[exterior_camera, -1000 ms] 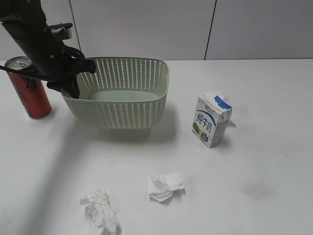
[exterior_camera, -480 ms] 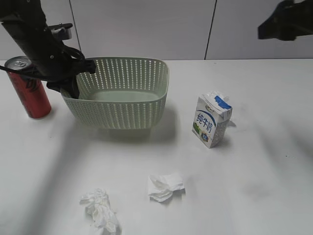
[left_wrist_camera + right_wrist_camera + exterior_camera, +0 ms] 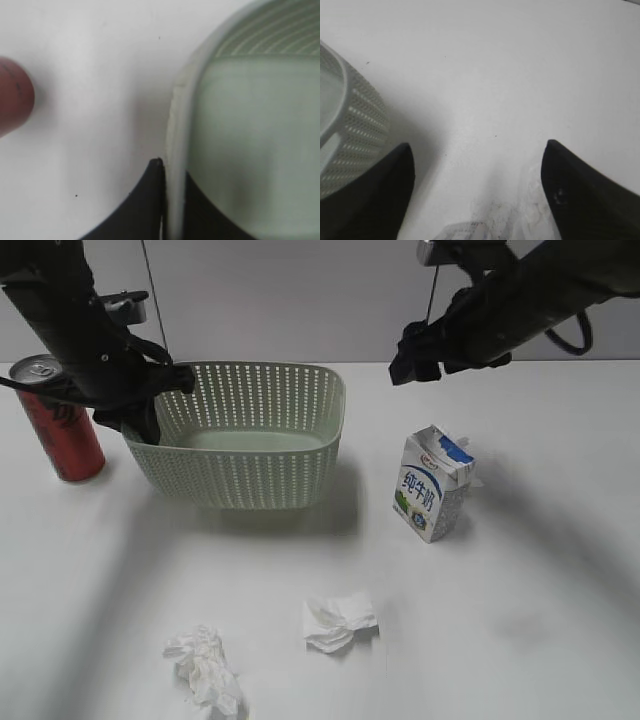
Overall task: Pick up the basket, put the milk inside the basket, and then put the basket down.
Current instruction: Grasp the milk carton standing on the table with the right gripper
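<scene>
the basket [image 3: 245, 435] hangs by its left rim from the left gripper [image 3: 140, 400], whose fingers [image 3: 150, 200] pinch the thin rim wall, one pad outside and one inside. in the exterior view the basket looks slightly tilted, with a shadow under it, so i judge it just off the table [image 3: 520, 640] or barely resting. the grip sits at one end only, so the far end, away from the fingers, may sag or swing. if the milk lands there, the added weight could twist the rim out of the pinch.

the milk [image 3: 433, 485] stands upright just below the right gripper [image 3: 410, 358], whose fingers [image 3: 380, 200] are spread wide, the carton top barely showing between them at the bottom edge of the right wrist view. a crumpled tissue lies just behind it; a squeeze near the top could crush or tip the carton, so the flat sides lower down look safer.

a red can [image 3: 58, 420] stands just outside the left fingers, near enough to be knocked by a sideways swing. two other crumpled tissues [image 3: 340, 623] lie well apart from both grippers, out of the way.
</scene>
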Robot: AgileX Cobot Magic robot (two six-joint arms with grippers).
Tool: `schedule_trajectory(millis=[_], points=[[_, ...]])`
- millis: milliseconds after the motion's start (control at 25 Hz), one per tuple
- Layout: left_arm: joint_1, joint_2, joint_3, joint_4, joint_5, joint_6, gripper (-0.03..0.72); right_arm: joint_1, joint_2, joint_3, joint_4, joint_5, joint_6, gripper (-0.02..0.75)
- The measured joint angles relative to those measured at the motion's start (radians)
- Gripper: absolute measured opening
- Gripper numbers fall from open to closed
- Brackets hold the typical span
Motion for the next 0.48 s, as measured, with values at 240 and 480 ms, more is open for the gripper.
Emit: schedule_trajectory(millis=[240,480], points=[[0.0,0.0,0.0,0.004,0.004,0.0,0.003,0.014,0.147,-0.093,0.0,0.019,0.0,0.592],[0.0,0.0,0.0,0.005,0.004,0.0,0.003,0.014,0.213,-0.107,0.001,0.035,0.012,0.351]])
